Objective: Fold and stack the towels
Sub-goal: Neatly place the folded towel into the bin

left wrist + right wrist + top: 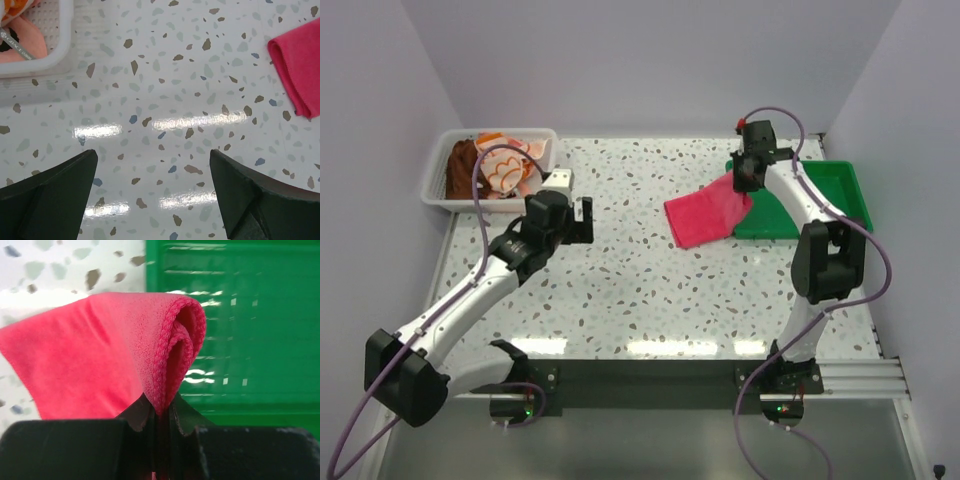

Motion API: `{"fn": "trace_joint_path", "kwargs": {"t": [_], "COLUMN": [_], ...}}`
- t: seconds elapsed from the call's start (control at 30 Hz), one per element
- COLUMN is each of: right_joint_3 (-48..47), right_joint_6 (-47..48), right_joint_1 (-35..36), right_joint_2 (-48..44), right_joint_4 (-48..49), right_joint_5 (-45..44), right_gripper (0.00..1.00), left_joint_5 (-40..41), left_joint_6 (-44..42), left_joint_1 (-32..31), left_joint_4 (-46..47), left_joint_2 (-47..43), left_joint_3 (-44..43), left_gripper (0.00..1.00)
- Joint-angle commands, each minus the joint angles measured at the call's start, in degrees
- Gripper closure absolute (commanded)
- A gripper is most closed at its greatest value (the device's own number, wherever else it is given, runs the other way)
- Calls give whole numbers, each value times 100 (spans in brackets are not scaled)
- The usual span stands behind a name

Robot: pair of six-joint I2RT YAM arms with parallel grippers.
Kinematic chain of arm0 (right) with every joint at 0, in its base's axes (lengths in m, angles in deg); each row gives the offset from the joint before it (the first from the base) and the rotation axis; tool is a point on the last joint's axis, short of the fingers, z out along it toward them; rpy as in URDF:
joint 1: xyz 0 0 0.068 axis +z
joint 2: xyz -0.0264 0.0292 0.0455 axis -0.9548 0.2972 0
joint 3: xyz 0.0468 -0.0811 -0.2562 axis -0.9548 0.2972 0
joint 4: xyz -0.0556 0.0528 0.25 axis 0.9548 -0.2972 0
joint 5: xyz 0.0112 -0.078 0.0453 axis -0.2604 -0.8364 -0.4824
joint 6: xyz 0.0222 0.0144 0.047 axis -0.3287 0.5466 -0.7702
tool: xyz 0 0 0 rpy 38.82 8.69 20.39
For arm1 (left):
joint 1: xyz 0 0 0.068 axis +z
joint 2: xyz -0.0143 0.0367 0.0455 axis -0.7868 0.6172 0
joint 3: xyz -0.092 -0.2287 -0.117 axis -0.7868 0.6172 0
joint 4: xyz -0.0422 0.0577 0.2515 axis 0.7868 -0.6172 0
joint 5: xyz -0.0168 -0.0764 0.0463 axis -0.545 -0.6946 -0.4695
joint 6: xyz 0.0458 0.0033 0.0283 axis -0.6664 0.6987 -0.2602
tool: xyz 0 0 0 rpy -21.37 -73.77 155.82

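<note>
The right pincer [159, 416] is clamped on a folded edge of the pink towel [705, 215], holding it up at the tray's [840, 190] left rim; the rest drapes onto the table [640, 290]. The left pincer [152, 172] hangs wide open and empty beside the basket [438, 180] of other towels [500, 168].

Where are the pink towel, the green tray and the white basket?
hot pink towel [705, 215]: top external view, middle of the cloth.
green tray [848, 182]: top external view, bare floor of the tray.
white mesh basket [438, 172]: top external view, its left wall.
</note>
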Motion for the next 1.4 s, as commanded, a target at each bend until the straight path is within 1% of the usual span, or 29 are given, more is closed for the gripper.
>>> {"fn": "trace_joint_path", "kwargs": {"t": [0.0,0.03,0.1,0.2,0.33,0.5,0.6,0.63,0.77,1.1,1.37], "right_joint_3": [-501,-667,-800,-984,-915,-897,-888,-879,-906,-1213,-1301], "right_joint_6": [1114,1168,1299,1641,2028,2573,2706,2715,2750,2917,3093], "right_joint_1": [-162,-215,-347,-514,-717,-901,-919,-1084,-1261,-1420,-1490], "right_joint_2": [370,467,713,916,1127,1364,1488,1523,1672,2059,2253], "right_joint_4": [-293,-284,-214,-48,322,682,857,902,1060,1175,1447], "right_joint_5": [-941,-1160,-1328,-1671,-1952,-2286,-2313,-2313,-2313,-2515,-2884], "right_gripper": [100,100,100,100,100,100,100,100,100,100,100], "left_joint_5": [178,282,572,714,1109,1258,1347,1347,1312,1075,1022], "left_joint_6": [-309,-300,-274,-247,-221,-204,-195,-195,-186,-221,-230], "left_joint_1": [12,3,12,-6,-23,-32,-23,-15,-14,38,117], "left_joint_4": [46,90,117,301,214,222,196,213,222,266,284], "left_joint_2": [-237,-272,-316,-290,-141,35,176,246,404,633,651], "left_joint_3": [274,344,528,757,687,696,661,661,617,573,573], "left_gripper": [0,0,0,0,0,0,0,0,0,0,0]}}
